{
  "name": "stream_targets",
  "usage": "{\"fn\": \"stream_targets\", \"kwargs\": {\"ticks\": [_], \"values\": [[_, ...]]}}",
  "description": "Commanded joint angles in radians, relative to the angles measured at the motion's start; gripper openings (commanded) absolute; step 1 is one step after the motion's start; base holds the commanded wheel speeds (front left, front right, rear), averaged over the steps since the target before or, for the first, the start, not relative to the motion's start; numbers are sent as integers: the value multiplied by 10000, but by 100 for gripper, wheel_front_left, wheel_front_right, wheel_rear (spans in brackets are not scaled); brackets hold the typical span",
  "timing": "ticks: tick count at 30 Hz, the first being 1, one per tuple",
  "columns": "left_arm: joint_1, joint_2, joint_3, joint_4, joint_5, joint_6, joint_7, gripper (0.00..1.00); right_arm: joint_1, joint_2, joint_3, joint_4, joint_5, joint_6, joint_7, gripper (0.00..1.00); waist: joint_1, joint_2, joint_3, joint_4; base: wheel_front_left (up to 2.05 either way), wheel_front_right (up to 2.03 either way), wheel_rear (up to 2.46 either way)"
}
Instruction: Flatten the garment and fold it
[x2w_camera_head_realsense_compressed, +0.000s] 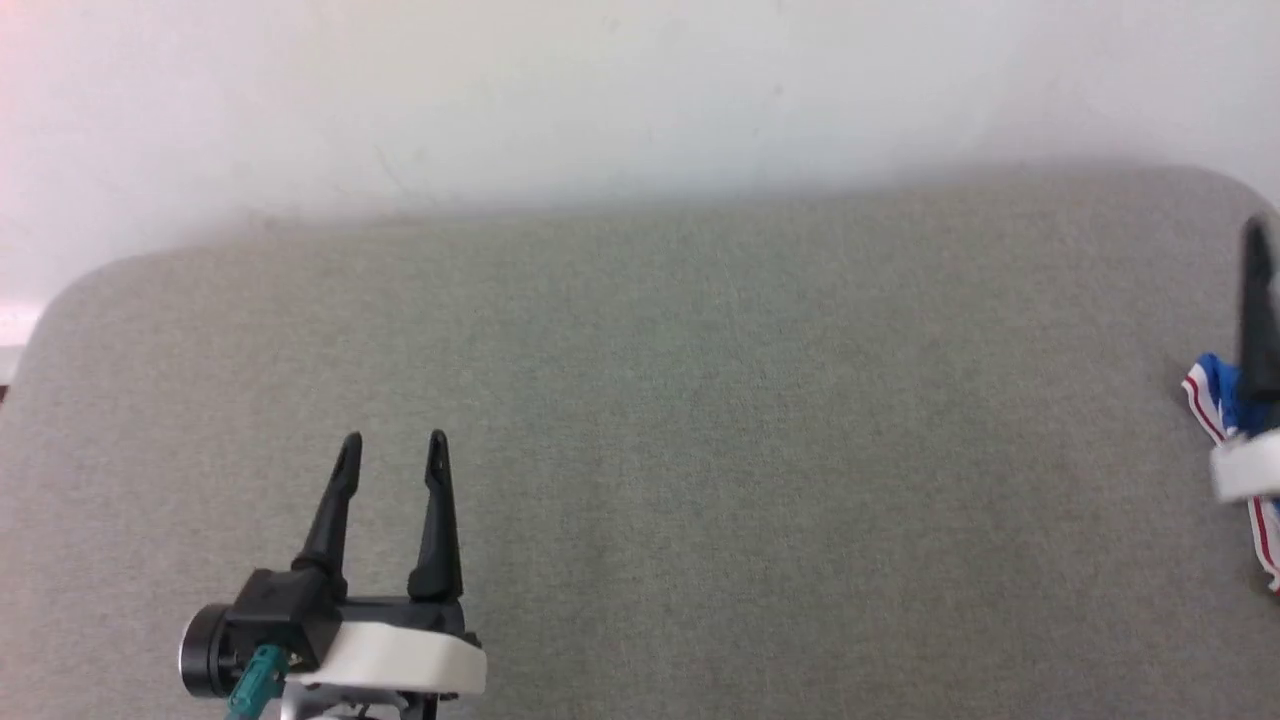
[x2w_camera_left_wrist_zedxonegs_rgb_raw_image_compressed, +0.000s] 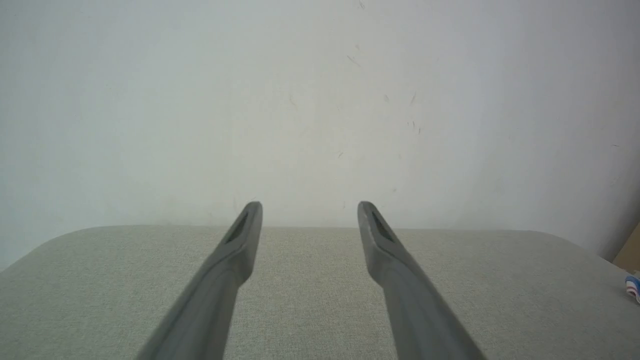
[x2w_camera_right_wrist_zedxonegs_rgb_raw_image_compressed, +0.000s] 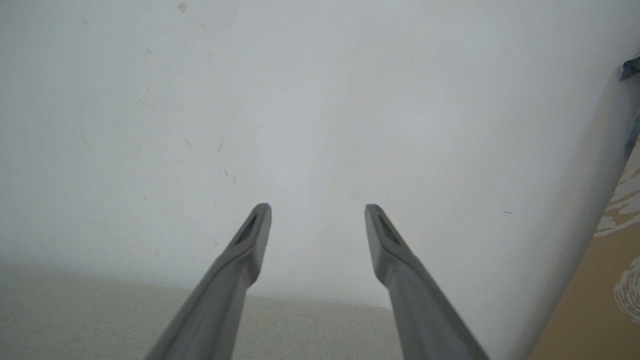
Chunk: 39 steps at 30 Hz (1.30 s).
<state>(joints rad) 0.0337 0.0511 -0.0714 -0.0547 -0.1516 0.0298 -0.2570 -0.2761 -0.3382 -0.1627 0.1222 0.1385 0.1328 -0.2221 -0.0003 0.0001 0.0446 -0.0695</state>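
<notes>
The left gripper (x2w_camera_head_realsense_compressed: 393, 440), lower left, and right gripper (x2w_camera_right_wrist_zedxonegs_rgb_raw_image_compressed: 317, 207) stood spread, empty. The shirt (x2w_camera_head_realsense_compressed: 1212, 392) lay at the right edge, unflattened; next it probably needed grasping and dragging to centre.

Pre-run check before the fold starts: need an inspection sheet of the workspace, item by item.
Surface: grey fabric tabletop, rounded corners.
Job's things: garment, blue with red-and-white trim, bunched at the tabletop's right end, cut off by the head view's edge; not flattened.
Clutter: nothing seen.
Grippers: left gripper open, empty, over the tabletop's left part; right gripper open, empty, by the garment.
Cables: teal connector at the left wrist; no loose cable seen.
Surroundings: white wall behind; tan panel at far right.
</notes>
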Motion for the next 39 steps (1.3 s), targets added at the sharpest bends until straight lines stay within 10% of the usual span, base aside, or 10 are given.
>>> {"fn": "stream_targets", "kwargs": {"ticks": [1, 13, 33, 34, 39], "values": [[130, -9, 9, 23, 74, 94, -47, 100, 221, 143, -25, -127, -12, -21, 18, 100, 3, -1, -466, 354, 0, 0, 0], [890, -9, -329, 520, 289, 299, -47, 100, 3656, 2326, 647, -1345, -329, -21, 102, 100, 3, -1, -810, 826, 0, 0, 0], [1051, -9, -484, 982, 372, 389, -47, 100, 4076, 2846, 721, -997, -477, -21, -216, 100, 3, -1, -899, 943, 0, 0, 0], [923, -2, -475, 959, 361, 337, 1, 0, 4052, 2802, 710, -1028, -424, 0, -164, 0, 3, -1, -899, 942, 0, 0, 0], [900, -2, -464, 953, 378, 329, 49, 0, 4033, 2797, 722, -1032, -435, 0, -130, 0, 3, -1, -891, 940, 0, 0, 0]]}}
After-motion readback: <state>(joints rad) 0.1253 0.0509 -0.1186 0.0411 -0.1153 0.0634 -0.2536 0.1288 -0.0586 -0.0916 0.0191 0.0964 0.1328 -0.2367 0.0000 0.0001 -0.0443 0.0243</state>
